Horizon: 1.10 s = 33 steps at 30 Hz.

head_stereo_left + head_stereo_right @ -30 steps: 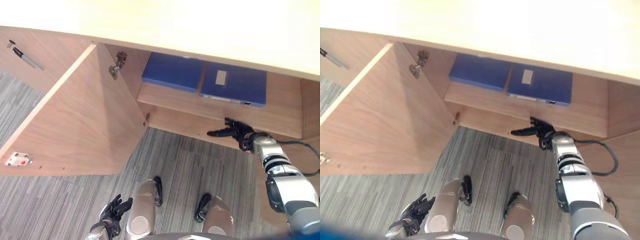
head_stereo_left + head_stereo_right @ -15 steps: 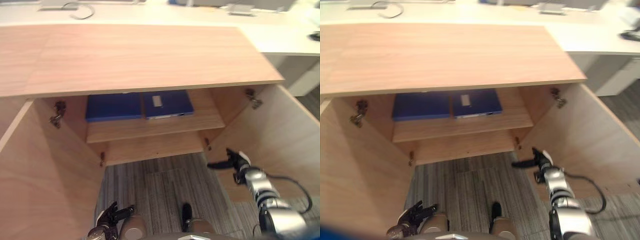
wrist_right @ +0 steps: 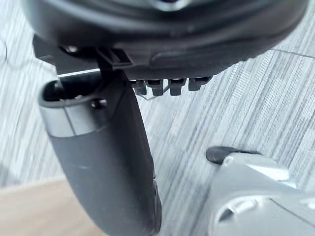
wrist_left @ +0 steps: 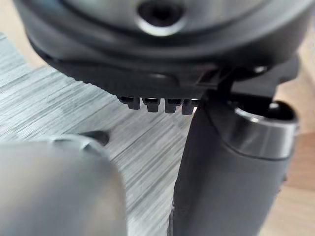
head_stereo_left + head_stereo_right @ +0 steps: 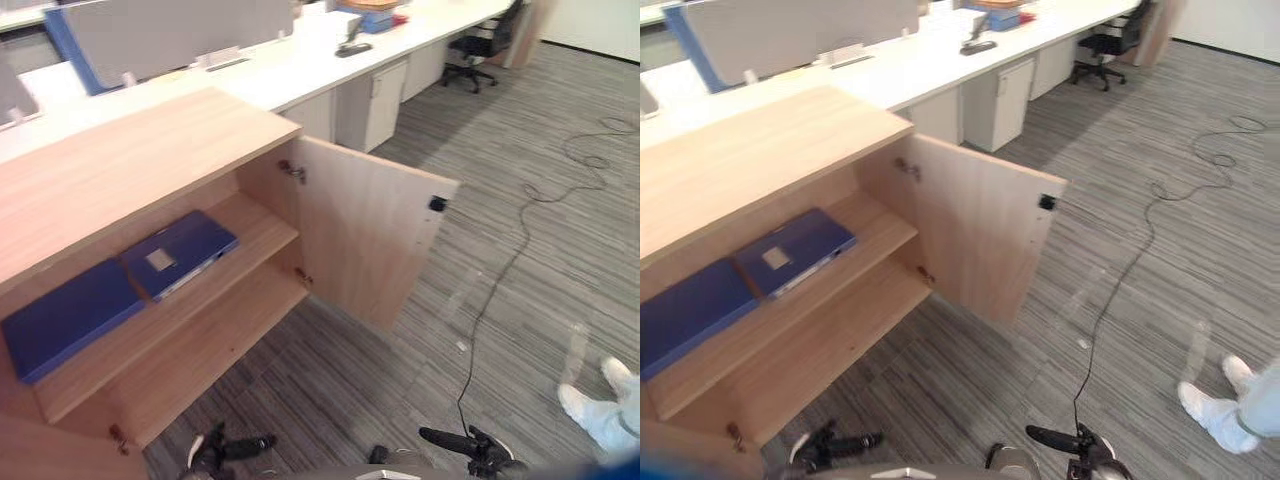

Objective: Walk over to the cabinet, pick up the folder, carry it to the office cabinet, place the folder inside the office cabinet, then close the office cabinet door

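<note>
Light falls from above, bright and even, with no hard shadows. The white desk (image 5: 300, 70) along the far side glares almost blank, and the cabinet (image 5: 120, 165) top carries a pale sheen. Beneath it the shelf (image 5: 215, 275) and the blue folder (image 5: 180, 253) sit in soft shade. The door (image 5: 365, 235) darkens the carpet (image 5: 520, 270) faintly at its foot. My left hand (image 4: 162, 49) is a dark mass against lit carpet, with one glint on its thumb's rim.

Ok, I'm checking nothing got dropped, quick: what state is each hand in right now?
Left hand: open, fingers straight, holding nothing.
Right hand: open, fingers straight, holding nothing.
</note>
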Available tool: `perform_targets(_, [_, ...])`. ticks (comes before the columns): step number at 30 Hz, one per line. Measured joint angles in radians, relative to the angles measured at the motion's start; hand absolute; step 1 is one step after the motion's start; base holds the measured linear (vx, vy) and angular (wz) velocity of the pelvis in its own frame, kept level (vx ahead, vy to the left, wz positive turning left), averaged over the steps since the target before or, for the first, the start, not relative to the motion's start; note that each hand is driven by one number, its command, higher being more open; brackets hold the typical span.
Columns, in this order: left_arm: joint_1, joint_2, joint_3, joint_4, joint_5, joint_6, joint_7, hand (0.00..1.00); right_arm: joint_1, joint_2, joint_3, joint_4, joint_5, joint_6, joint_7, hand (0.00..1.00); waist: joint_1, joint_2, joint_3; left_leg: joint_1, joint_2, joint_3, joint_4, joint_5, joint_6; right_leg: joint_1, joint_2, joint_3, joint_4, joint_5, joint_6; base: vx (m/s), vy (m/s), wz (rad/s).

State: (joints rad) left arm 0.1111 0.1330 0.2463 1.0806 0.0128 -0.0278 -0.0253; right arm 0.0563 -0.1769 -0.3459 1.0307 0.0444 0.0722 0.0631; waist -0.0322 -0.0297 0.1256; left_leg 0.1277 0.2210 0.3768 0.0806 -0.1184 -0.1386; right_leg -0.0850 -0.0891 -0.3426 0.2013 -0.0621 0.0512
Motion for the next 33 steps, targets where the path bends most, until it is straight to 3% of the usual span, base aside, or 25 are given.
perform_targets(5, [-0.005,-0.006,0.015,0.009,-0.001,0.008,0.004,1.00,0.004,-0.007,-0.117,-0.055,0.039,-0.009,-0.054,1.00,-0.014,0.006,-0.016,0.031,0.036,-0.015,-0.069,0.063,0.000,0.004,0.084,0.007,-0.058,0.036,-0.049,0.04,-0.109,-0.44])
perform_targets(10, [-0.020,-0.043,0.013,0.001,-0.001,0.007,0.002,1.00,0.000,-0.018,-0.125,-0.183,0.036,-0.009,-0.089,1.00,-0.027,0.039,-0.043,0.050,0.030,-0.007,-0.104,0.092,-0.016,0.006,0.091,0.019,-0.061,0.043,-0.058,0.08,0.029,-0.06])
perform_targets(20, [-0.017,-0.023,-0.050,-0.035,-0.002,0.007,0.017,1.00,-0.182,-0.036,0.001,-0.336,-0.041,-0.018,-0.143,1.00,-0.020,0.059,-0.056,0.055,0.002,-0.014,-0.128,0.095,-0.013,0.019,0.071,0.016,-0.088,0.064,-0.048,0.03,0.054,0.03])
perform_targets(24, [-0.016,-0.026,-0.075,-0.035,-0.001,0.007,0.014,1.00,-0.285,-0.073,0.017,-0.330,-0.030,-0.020,-0.166,1.00,-0.005,0.069,-0.050,0.030,-0.010,-0.047,-0.132,0.107,-0.006,0.017,0.055,-0.010,-0.102,0.078,-0.042,-0.04,0.025,0.23])
perform_targets(27, [-0.001,-0.026,-0.081,-0.035,-0.002,0.007,0.014,1.00,-0.434,-0.132,0.023,-0.248,0.041,-0.051,-0.185,1.00,0.022,0.084,-0.038,0.010,-0.020,-0.074,-0.136,0.118,-0.004,0.018,0.047,-0.029,-0.125,0.099,-0.042,-0.06,0.025,0.20])
perform_targets(33, [0.037,-0.032,-0.097,-0.035,-0.025,0.007,0.006,1.00,-0.638,-0.198,0.019,-0.047,0.140,-0.054,-0.185,1.00,0.049,0.095,-0.028,-0.024,-0.025,-0.142,-0.148,0.146,-0.002,0.021,0.032,-0.090,-0.132,0.105,-0.044,-0.06,0.005,0.32])
